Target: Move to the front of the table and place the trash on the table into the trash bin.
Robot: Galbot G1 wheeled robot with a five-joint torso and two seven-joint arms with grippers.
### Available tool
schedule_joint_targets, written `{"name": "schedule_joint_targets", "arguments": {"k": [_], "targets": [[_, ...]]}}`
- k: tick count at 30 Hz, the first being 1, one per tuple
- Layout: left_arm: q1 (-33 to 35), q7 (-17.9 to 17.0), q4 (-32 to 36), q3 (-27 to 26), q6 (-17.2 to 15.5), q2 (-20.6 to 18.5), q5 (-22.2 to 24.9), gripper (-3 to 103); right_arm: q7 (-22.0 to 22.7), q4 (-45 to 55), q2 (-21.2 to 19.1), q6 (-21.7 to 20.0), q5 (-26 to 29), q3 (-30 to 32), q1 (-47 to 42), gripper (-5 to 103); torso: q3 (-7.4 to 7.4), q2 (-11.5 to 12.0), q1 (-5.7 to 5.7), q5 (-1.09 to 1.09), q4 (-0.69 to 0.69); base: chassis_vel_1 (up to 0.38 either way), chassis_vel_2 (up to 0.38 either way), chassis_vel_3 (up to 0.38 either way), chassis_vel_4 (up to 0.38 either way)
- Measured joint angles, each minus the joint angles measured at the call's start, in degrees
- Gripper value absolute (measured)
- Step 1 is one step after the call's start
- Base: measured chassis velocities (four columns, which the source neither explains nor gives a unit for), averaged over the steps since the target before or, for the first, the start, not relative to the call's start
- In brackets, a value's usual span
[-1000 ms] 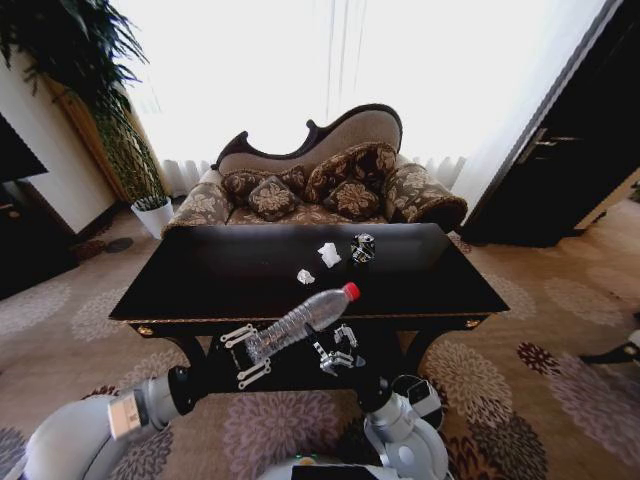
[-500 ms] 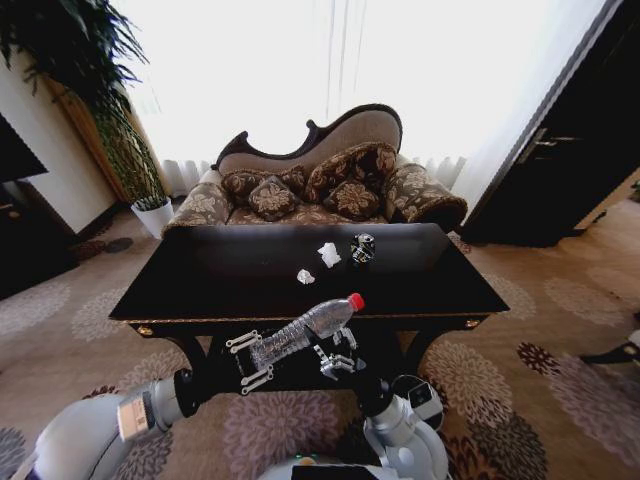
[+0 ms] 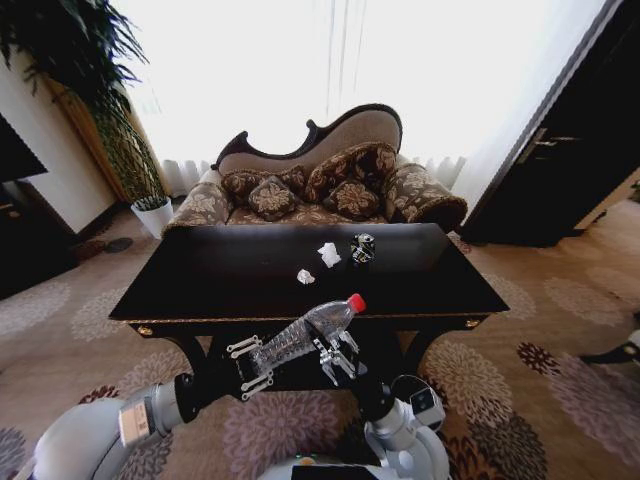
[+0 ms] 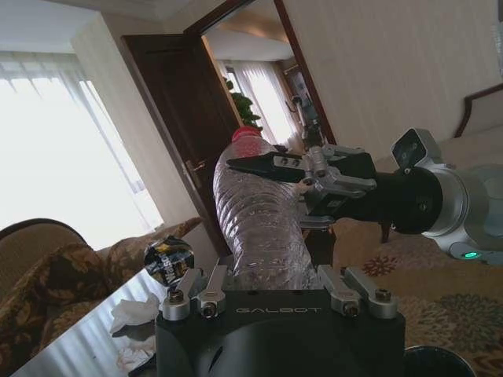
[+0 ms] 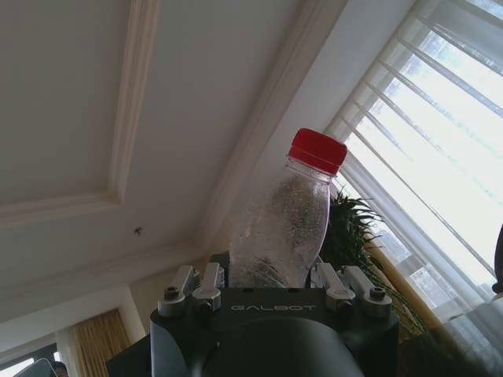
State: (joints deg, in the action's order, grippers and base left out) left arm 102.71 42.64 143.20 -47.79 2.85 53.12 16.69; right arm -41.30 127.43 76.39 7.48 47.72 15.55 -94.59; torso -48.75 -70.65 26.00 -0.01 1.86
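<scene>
Left gripper (image 3: 262, 358) pinching the base end of a clear plastic bottle (image 3: 305, 330) with a red cap, held tilted in front of the worktop's (image 3: 200, 285) near edge, cap pointing toward 2 o'clock. Right gripper (image 3: 337, 357) sits just beside the bottle at its 4 o'clock, fingers spread, with the bottle body between them. On the worktop: two crumpled white paper wads (image 3: 318, 262) near centre, crushed dark can (image 3: 362, 248) at their 2 o'clock, just beside the farther wad. The can (image 4: 170, 260) and wads (image 4: 134, 311) also show in the left wrist view.
</scene>
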Motion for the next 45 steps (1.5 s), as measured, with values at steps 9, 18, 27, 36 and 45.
{"name": "schedule_joint_targets", "arguments": {"k": [9, 18, 27, 36, 45], "targets": [[2.28, 1.42, 0.05, -1.28, -0.88, 1.09, -0.37, 65, -1.14, -0.86, -0.13, 0.34, -0.63, -0.26, 0.31, 28, 0.0, 0.0, 0.0, 0.0, 0.0, 0.0, 0.0, 0.0, 0.0], [4.53, 3.86, 0.05, -3.72, 0.48, 3.71, 1.18, 98, -1.19, -3.59, -0.24, 1.46, -1.45, 0.48, 1.26, 25, 0.0, 0.0, 0.0, 0.0, 0.0, 0.0, 0.0, 0.0, 0.0], [2.54, 2.22, 0.05, -4.15, -0.04, 7.07, 8.82, 100, -5.84, -7.51, -0.52, 4.91, -5.3, 4.96, 2.15, 21, 0.0, 0.0, 0.0, 0.0, 0.0, 0.0, 0.0, 0.0, 0.0], [-0.3, -0.17, 0.05, -9.17, -2.66, 10.22, 19.22, 100, -19.18, -9.78, -0.77, 8.33, -3.5, 6.28, 1.82, 16, 0.0, 0.0, 0.0, 0.0, 0.0, 0.0, 0.0, 0.0, 0.0], [-3.65, -6.07, 0.05, -14.84, -6.71, 12.8, 30.87, 100, -24.05, -13.82, -0.76, 11.67, -9.95, 5.37, 2.27, 14, 0.0, -0.01, 0.0, 0.0, 0.0, 0.0, 0.0, 0.0, 0.0]]}}
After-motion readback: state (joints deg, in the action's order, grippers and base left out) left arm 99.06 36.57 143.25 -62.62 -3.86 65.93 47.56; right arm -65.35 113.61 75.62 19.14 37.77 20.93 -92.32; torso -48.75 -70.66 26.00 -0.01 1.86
